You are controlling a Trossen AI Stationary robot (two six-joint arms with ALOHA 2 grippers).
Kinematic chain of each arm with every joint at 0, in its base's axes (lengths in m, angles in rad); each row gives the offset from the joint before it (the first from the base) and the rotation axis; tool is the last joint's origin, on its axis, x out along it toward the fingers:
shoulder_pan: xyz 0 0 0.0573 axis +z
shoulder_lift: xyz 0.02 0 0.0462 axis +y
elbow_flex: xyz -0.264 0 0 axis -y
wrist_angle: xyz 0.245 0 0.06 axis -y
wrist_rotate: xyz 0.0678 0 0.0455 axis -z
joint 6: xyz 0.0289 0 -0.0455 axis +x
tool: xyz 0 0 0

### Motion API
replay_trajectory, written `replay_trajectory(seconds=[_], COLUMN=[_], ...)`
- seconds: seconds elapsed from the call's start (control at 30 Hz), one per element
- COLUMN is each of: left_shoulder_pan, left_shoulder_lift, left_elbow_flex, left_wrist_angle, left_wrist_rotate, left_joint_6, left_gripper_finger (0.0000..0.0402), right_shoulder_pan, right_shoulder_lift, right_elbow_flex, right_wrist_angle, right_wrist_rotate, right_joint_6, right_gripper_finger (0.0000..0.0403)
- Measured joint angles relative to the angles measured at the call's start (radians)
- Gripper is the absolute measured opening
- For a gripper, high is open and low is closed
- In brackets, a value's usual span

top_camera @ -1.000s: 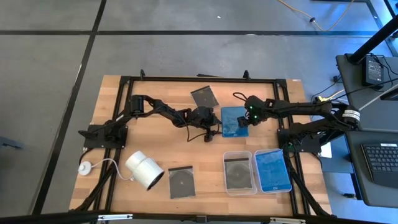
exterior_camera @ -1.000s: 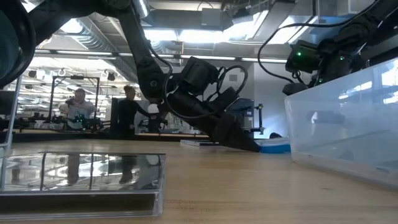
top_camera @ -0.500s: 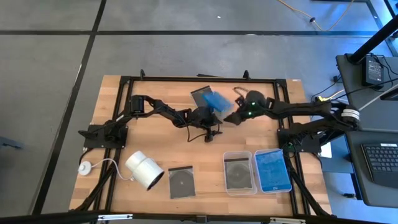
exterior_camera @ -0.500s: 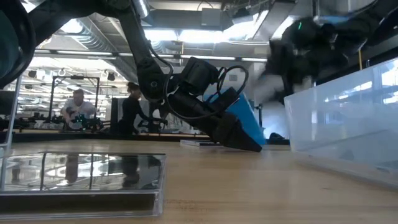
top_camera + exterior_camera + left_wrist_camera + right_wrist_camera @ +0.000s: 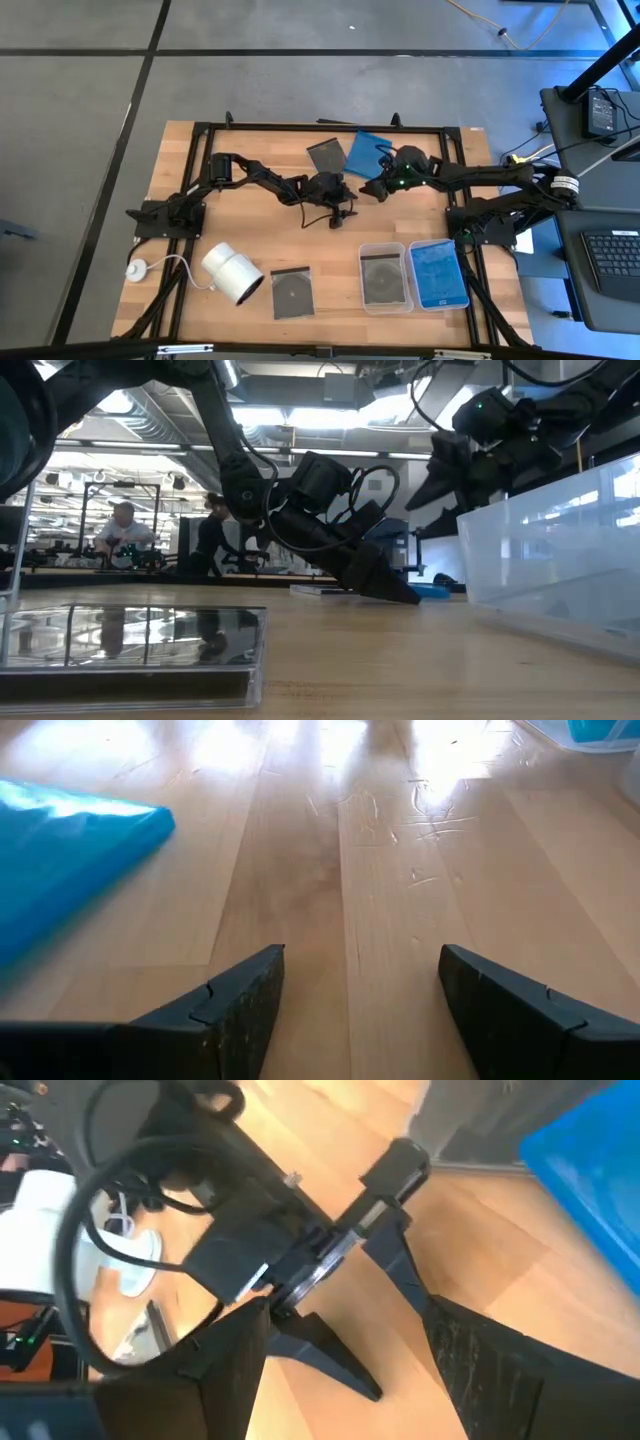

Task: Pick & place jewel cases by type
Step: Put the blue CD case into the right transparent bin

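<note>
Reaching inward, both pincers [image 5: 345,196] [image 5: 373,190] gape, apparently empty.

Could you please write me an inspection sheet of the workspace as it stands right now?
Surface: wooden table inside a black frame.
Job's things: loose blue case at the far edge beside a dark case; another dark case near the front; one dark case in the left clear tray, one blue case in the right clear tray.
Clutter: white cylinder with a small white puck on a cord.
Grippers: left gripper open and empty, low over the table; right gripper open and empty, near the loose blue case.
Cables: black cables loop around both arms; cords on the floor.
Surroundings: people at benches in the room behind; laptop on a side desk.
</note>
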Motion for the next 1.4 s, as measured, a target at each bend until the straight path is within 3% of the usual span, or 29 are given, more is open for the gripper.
replay_trajectory(seconds=[0.33,0.5,0.63,0.73,0.9,1.07,1.23,1.4], left_shoulder_pan=[0.004,0.01,0.01,0.01,0.011,0.011,0.009,0.002], left_shoulder_lift=[-0.027,-0.047,-0.048,-0.051,-0.053,-0.053,-0.056,-0.094], left_elbow_flex=[-0.001,-0.004,-0.004,-0.002,-0.002,-0.002,-0.002,-0.002], left_wrist_angle=[-0.053,-0.069,-0.07,-0.09,-0.103,-0.103,-0.103,-0.171], left_wrist_rotate=[0.002,0.012,0.013,0.013,0.008,0.003,-0.085,-0.158], left_joint_6=[0.022,0.018,0.011,0.007,0.003,0.007,0.018,0.088], left_gripper_finger=[0.0265,0.0265,0.0265,0.0265,0.0265,0.0265,0.0265,0.0265], right_shoulder_pan=[-0.001,0.005,0.028,0.042,0.072,0.079,0.02,-0.01], right_shoulder_lift=[0.0,-0.012,-0.04,-0.069,-0.085,-0.081,-0.075,-0.074], right_elbow_flex=[0.0,0.074,0.207,0.329,0.429,0.394,0.314,0.237], right_wrist_angle=[0.01,0.071,-0.005,-0.111,-0.279,-0.376,-0.458,-0.457], right_wrist_rotate=[0.02,-0.028,-0.019,0.045,0.271,0.406,0.528,0.531], right_joint_6=[-0.011,-0.274,-0.456,-0.558,-0.61,-0.466,-0.318,-0.502], right_gripper_finger=[0.0269,0.0269,0.0269,0.0269,0.0269,0.0269,0.0269,0.0269])
